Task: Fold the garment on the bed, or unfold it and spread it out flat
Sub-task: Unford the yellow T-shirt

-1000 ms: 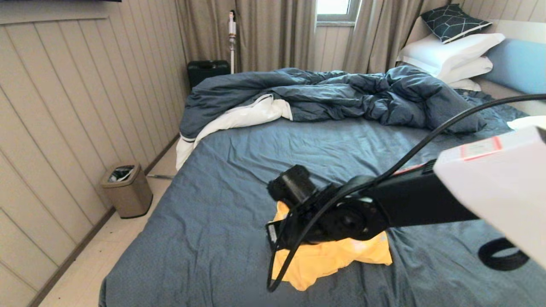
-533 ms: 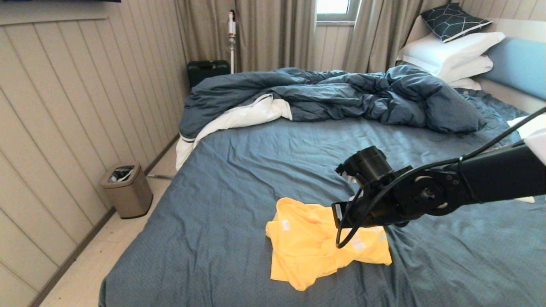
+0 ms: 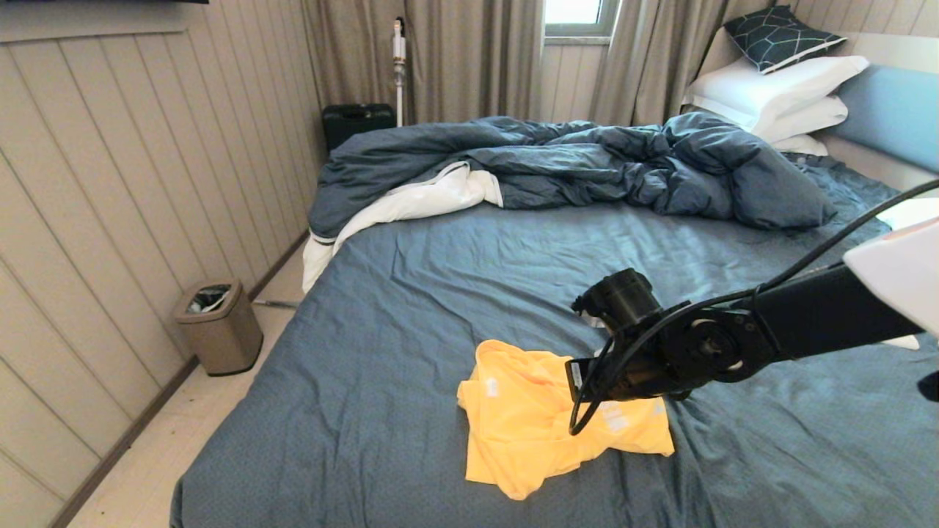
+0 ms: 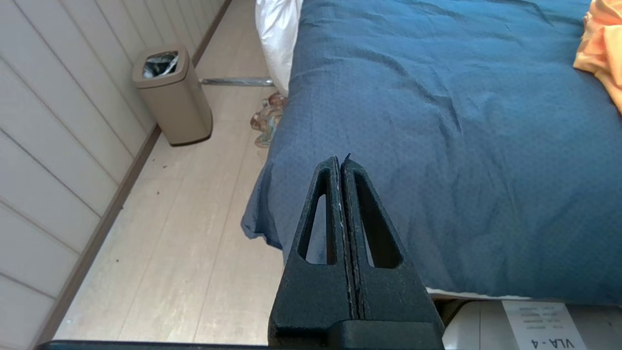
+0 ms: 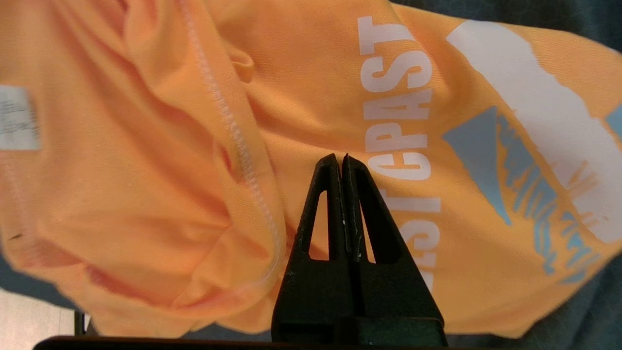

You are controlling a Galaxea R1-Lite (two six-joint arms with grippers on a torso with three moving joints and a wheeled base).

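Observation:
The garment (image 3: pixel 535 425), a yellow-orange T-shirt, lies crumpled on the bed (image 3: pixel 440 293) near its front edge; white lettering and a blue-and-white print show on it (image 5: pixel 486 146). My right arm's wrist (image 3: pixel 660 352) hangs over the garment's right part and hides the fingers in the head view. In the right wrist view my right gripper (image 5: pixel 338 158) is shut and empty, pointing down at the fabric close below. My left gripper (image 4: pixel 340 160) is shut and empty, low by the bed's front left corner, with the garment (image 4: pixel 602 53) off at the far side.
A rumpled dark blue duvet (image 3: pixel 587 161) with white lining fills the far half of the bed. White pillows (image 3: pixel 777 95) are stacked at the back right. A beige bin (image 3: pixel 218 326) stands on the floor by the panelled left wall, and slippers (image 4: pixel 267 119) lie beside the bed.
My right arm has swung from over the garment's left part to its right side, then settled slightly lower. The garment has not moved. Both grippers stayed shut.

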